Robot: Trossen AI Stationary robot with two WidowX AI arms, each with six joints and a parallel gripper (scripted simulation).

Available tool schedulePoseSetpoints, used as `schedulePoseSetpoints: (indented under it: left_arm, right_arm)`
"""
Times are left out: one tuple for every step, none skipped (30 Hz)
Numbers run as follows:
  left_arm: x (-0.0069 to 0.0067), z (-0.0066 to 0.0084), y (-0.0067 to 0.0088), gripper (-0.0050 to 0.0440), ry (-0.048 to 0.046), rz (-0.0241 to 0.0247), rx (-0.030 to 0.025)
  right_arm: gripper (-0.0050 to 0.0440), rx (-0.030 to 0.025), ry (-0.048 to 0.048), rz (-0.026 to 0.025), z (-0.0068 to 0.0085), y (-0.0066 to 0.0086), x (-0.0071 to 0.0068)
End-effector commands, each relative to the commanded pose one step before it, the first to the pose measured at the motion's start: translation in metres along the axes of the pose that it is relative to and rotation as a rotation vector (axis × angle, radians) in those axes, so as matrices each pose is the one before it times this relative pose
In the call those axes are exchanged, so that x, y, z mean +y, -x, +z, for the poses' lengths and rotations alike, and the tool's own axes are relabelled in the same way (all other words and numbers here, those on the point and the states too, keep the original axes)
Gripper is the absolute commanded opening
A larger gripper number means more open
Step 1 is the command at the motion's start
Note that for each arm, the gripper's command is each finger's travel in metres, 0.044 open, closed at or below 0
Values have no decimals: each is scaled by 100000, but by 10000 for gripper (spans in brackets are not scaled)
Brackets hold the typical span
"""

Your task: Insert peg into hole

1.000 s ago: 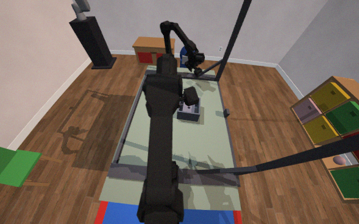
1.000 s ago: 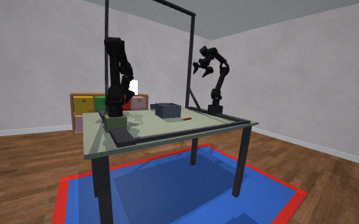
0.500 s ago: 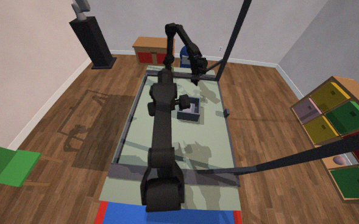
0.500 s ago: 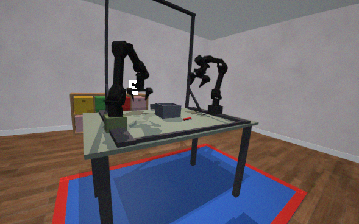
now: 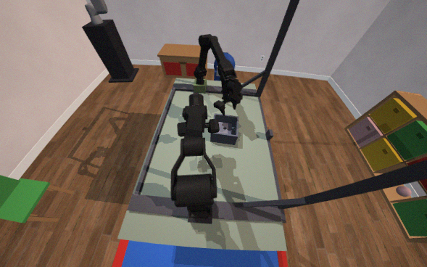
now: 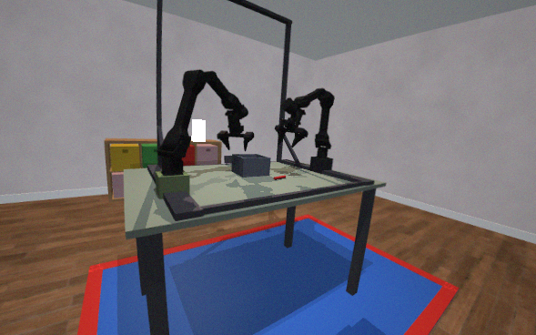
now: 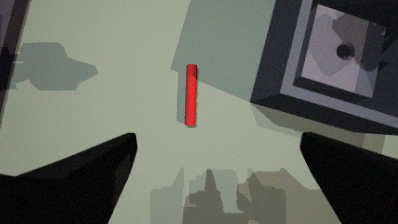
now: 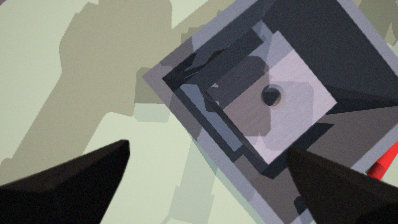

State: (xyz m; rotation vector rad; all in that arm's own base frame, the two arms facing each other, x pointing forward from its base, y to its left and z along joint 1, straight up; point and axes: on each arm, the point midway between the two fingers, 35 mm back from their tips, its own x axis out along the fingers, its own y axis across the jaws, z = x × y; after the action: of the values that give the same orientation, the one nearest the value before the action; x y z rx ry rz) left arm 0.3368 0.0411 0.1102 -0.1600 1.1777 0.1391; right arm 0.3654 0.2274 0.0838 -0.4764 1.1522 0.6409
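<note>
Peg (image 6: 279,177) (image 7: 191,95) (image 8: 384,162): red, flat on the tabletop — just outside the open box (image 5: 224,139) (image 6: 251,166) (image 7: 266,75) (image 8: 210,143)
Plate (image 7: 325,65) (image 8: 305,95): inside the box, its hole (image 7: 345,51) (image 8: 271,96) unfilled
Left gripper (image 5: 196,127) (image 6: 289,144) (image 7: 218,140): wide — nothing held
Right gripper (image 5: 229,109) (image 6: 237,149) (image 8: 209,150): wide, nothing held

The top and exterior views take in the whole worktop (image 5: 259,167) (image 6: 225,196) (image 7: 100,115) (image 8: 150,145) from afar; close wrist views face down past the jaws, sharing the box (image 5: 224,139) (image 6: 251,166) (image 7: 265,85) (image 8: 320,40).
</note>
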Motion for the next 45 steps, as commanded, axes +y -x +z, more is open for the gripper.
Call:
schedulePoseSetpoints:
  left_arm:
    - [607,792,-2890,440,-2400,2570,748]
    - [54,465,-293,440,-433,345,-783]
    - [39,285,-320,440,-411,301,-369]
    - [68,134,-529,440,-502,421,128]
    - [37,60,-348,440,-333,263,147]
    - [18,37,-218,440,-218,160,92]
    - [10,24,-141,440,-146,102,60]
    - [10,19,-115,440,-115,85,49]
    - [-5,-71,-185,440,-29,13,535]
    - [0,0,0,440,0,0,0]
    - [0,0,0,440,0,0,0]
    - [-29,-1,0,440,-5,-183,4]
    - [-11,0,0,440,125,-69,2]
    - [0,0,0,440,65,-3,0]
    - [0,0,0,440,13,0,0]
    - [0,-4,0,440,0,0,17]
    - [1,-50,-17,440,-2,4,158]
    - [-81,-248,202,440,87,-235,-60]
    - [0,0,0,440,0,0,0]
    - [0,0,0,440,0,0,0]
    - [0,0,0,440,0,0,0]
    - [0,0,0,416,0,0,0]
    - [136,-77,-52,392,41,-153,-5]
    - [58,-326,79,368,178,-908,-250]
    - [112,-75,74,344,317,-735,-667]
    - [197,-227,-59,320,550,-1250,-536]
    - [0,0,0,320,0,0,0]
    - [0,0,0,320,0,0,0]
    - [227,-256,-66,296,627,-1418,-595]
    - [297,-327,-83,272,810,-1825,-743]
    - [372,-405,-94,248,999,-2260,-926]
    - [438,-473,-94,224,1158,-2637,-1105]
    - [500,-535,-86,200,1299,-2980,-1272]
    - [488,-520,-56,176,1250,-2896,-1292]
    - [450,-471,-34,152,1135,-2638,-1180]
    - [411,-427,-12,128,1029,-2400,-1098]
    - [382,-388,-1,110,945,-2200,-994]
    - [273,-274,8,110,672,-1561,-713]
    - [262,-258,9,110,639,-1479,-653]
    - [346,-502,-272,110,1133,-1616,507]
    - [269,-299,-43,110,739,-1465,-381]
    - [305,-420,-188,110,1009,-1485,266]
    - [214,-205,26,110,540,-1248,-559]
    - [0,0,0,110,0,0,0]
    - [0,0,0,110,0,0,0]
  right_arm:
    - [440,-2079,-17891,-5915,2126,-40,-4195]
    - [440,-189,-2944,-873,243,-134,-635]
    - [440,-162,-2503,-743,213,-120,-539]
    - [440,-208,-3122,-927,270,-156,-672]
    - [440,-127,-1863,-553,168,-97,-399]
    - [440,-72,-1043,-310,96,-56,-223]
    - [440,-37,-533,-158,50,-29,-114]
    - [440,-22,-308,-91,29,-17,-66]
    - [440,612,-2,10,-96,-274,1]
    - [440,0,0,0,0,0,0]
    - [440,0,0,0,0,0,0]
    - [440,-6,327,479,3,0,219]
    - [440,0,0,24,0,0,4]
    - [440,0,0,0,0,0,0]
    - [440,0,0,0,0,0,0]
    - [440,0,0,0,0,0,0]
    - [440,-3,0,0,1,0,0]
    - [440,-55,42,-1,12,0,0]
    - [440,-278,66,-5,52,102,0]
    - [440,-291,347,43,-151,315,12]
    - [440,0,0,0,0,0,0]
    - [440,0,0,0,0,0,0]
    - [440,0,0,0,0,0,0]
    - [440,0,0,0,0,0,0]
    - [440,-111,-68,-25,0,38,-34]
    - [440,-996,-410,-175,-103,550,-203]
    - [440,0,0,0,0,0,0]
    - [440,0,0,0,0,0,0]
    - [440,-670,-546,-196,1,213,-272]
    - [440,-1048,-636,-191,-10,349,-309]
    - [440,-1644,-989,-313,-19,545,-482]
    - [440,-2374,-1409,-482,-36,782,-689]
    - [440,-3105,-1811,-777,-59,1013,-903]
    - [440,-3392,-1939,-1017,-76,1094,-988]
    - [440,-3406,-1905,-1089,-85,1083,-978]
    - [440,-3394,-1854,-1152,-93,1063,-960]
    - [440,-1985,-1840,-1172,-362,523,-948]
    - [440,-2674,-1365,-959,-66,817,-716]
    - [440,-2964,-1244,-1012,-19,911,-709]
    - [440,-3008,-1279,-1097,-40,908,-726]
    - [440,-2985,-1327,-1164,-64,884,-731]
    - [440,-2927,-1296,-1206,-80,851,-720]
    - [440,-2834,-1235,-1223,-91,810,-695]
    - [440,0,0,0,0,0,0]
    - [440,0,0,0,0,0,0]
